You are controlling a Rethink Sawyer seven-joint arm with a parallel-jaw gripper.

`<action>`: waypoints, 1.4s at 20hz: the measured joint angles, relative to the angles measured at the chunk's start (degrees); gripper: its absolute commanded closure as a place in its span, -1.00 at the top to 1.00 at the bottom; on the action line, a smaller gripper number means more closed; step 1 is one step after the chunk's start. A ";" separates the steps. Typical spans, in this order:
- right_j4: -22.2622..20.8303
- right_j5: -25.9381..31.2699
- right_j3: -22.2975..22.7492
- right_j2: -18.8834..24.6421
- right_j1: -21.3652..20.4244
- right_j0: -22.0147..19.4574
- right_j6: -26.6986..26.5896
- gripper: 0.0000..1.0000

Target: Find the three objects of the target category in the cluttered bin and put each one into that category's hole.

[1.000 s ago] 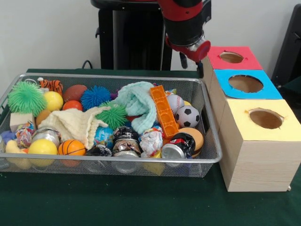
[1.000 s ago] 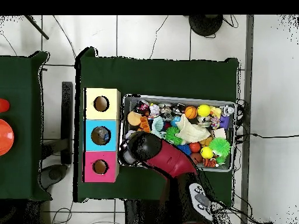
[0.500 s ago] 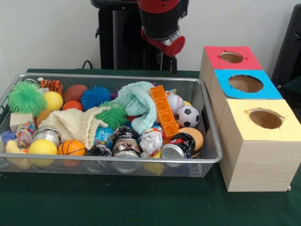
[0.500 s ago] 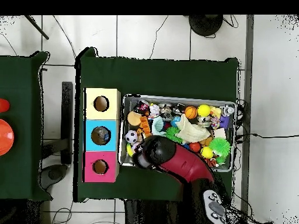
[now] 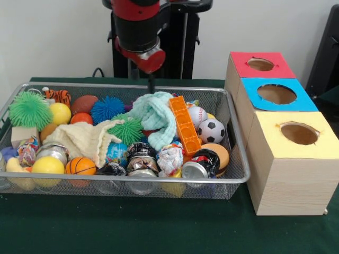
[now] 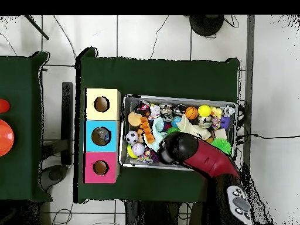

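A wire mesh bin (image 5: 233,123) (image 6: 125,117) is packed with clutter. On its right side lie a soccer ball (image 5: 211,130) (image 6: 132,137), a baseball (image 5: 197,114) (image 6: 139,149) and an orange brick (image 5: 184,124) (image 6: 146,126). A small basketball (image 5: 81,165) (image 6: 191,112) and yellow balls sit at the front left. Crushed cans (image 5: 198,165) line the front wall. My gripper (image 5: 151,83) hangs above the bin's back middle, over a teal cloth (image 5: 156,114), touching nothing. From overhead the arm's head (image 6: 176,146) hides the gripper.
Right of the bin stand three wooden boxes with holes: red (image 5: 262,64) (image 6: 100,167), blue (image 5: 277,94) (image 6: 101,136) and yellow (image 5: 298,133) (image 6: 101,104). Green spiky balls (image 5: 30,109), a blue spiky ball (image 5: 107,108) and a cream cloth (image 5: 79,138) fill the bin's left half.
The arm has swung from beside the red box to over the bin's back middle, leftward in the front view. The bin's contents have not moved.
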 measured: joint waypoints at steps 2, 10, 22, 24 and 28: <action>-1.49 -0.01 -1.64 -0.14 0.61 -0.87 0.00 1.00; -8.17 -1.10 -8.00 -0.39 3.15 -5.40 0.00 1.00; -18.16 -4.16 -13.76 -0.75 7.13 -12.47 0.01 -1.00; -20.26 -6.47 -14.90 -1.16 8.62 -12.83 0.01 -1.00; -23.07 -12.33 -16.84 -1.63 11.74 -13.50 0.00 -1.00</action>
